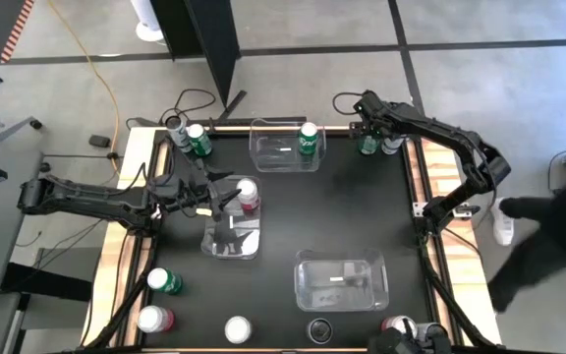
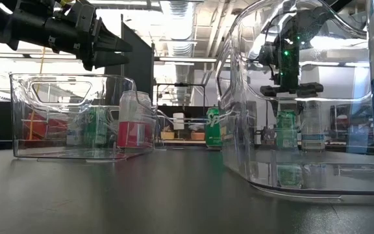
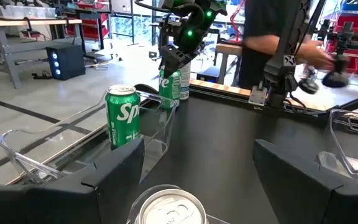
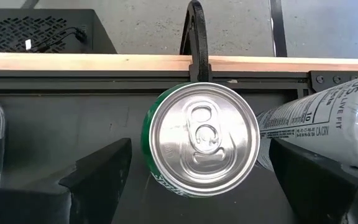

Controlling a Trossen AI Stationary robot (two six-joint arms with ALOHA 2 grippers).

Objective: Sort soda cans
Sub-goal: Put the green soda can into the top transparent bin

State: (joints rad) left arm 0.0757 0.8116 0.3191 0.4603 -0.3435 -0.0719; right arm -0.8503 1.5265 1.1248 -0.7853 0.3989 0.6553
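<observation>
My left gripper (image 1: 232,200) is open and hovers just above a red-pink can (image 1: 249,197) that stands upright in the middle-left clear bin (image 1: 232,236). The can's silver top (image 3: 169,205) shows below and between my fingers. In the low view my left gripper (image 2: 112,47) is clear of this can (image 2: 134,123). My right gripper (image 1: 367,128) is open at the far right corner, above a green can (image 4: 202,140) that stands on the table. Its fingers stand on either side of the can without touching it. Another green can (image 3: 123,115) stands in the far bin (image 1: 285,147).
A pale can (image 4: 328,121) stands right beside the green one. Two cans (image 1: 190,138) stand at the far left corner, and several more (image 1: 165,283) stand along the near edge. A third clear bin (image 1: 342,280) sits near right. A person (image 1: 558,211) stands beyond the right edge.
</observation>
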